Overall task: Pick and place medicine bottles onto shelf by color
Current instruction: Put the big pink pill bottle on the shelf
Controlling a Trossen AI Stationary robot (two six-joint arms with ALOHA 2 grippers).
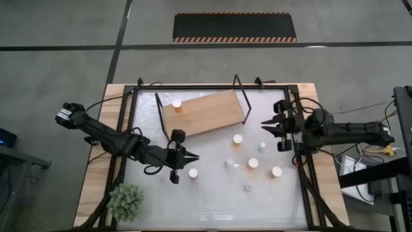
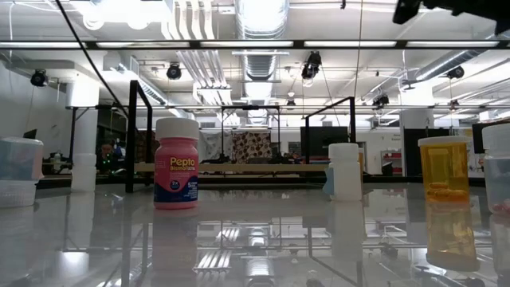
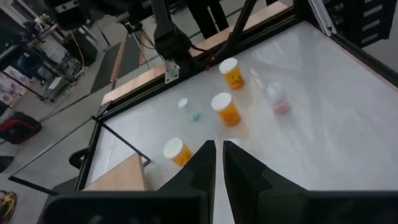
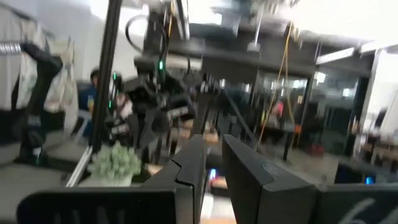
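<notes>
A pale tabletop (image 1: 212, 200) with a black rim is seen from above, with two dark robot arms reaching in from opposite sides. The shelf (image 1: 205, 113), a light-brown wooden board with thin black wire end frames, is laid at a slight tilt toward the far side of the table. One orange medicine bottle (image 1: 177, 105) with a white cap is stood on the shelf near its left end. The other medicine bottles are scattered on the tabletop to the right of centre: an orange one (image 1: 237, 140) just beside the shelf's right end, another orange one (image 1: 253, 164), a third (image 1: 277, 173) nearer the right rim, a white-capped bottle (image 1: 193, 174) close to the left arm, and several small pale ones between them. The left gripper (image 1: 195, 156) is held above the table in front of the shelf, its fingers closed together with nothing between them. The right gripper (image 1: 264, 122) is held above the table's right side, near the shelf's right frame, its fingers nearly closed and nothing gripped. In the low view a pink Pepto bottle (image 2: 176, 163) is stood on the glossy surface. A small green plant (image 1: 125, 201) is placed at the near left corner.
</notes>
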